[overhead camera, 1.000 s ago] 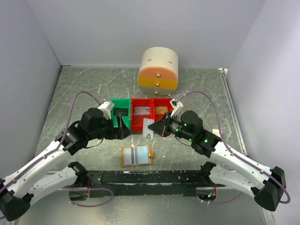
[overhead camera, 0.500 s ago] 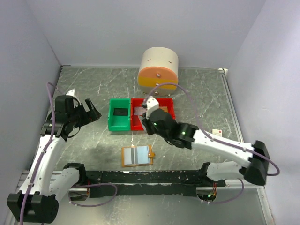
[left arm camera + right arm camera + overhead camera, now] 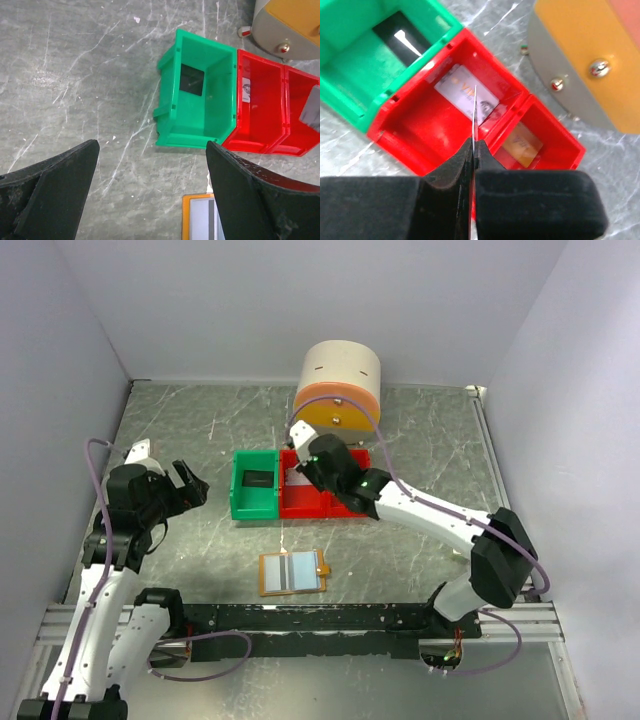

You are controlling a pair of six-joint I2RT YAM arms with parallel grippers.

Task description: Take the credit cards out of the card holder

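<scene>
Edge-on, face hidden, a card (image 3: 475, 107) is clamped in the right end effector (image 3: 473, 150) above the red bin (image 3: 425, 125). The holder (image 3: 292, 573) lies open on the worktop (image 3: 420, 430), long axis left-right. The left end effector (image 3: 152, 148) is spread apart.

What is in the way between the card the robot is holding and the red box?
Nothing visible is. The right gripper pinches the held card edge-on above the red bin, whose top is open. A grey card already lies flat on the bin's floor, with bare floor beside it.
</scene>
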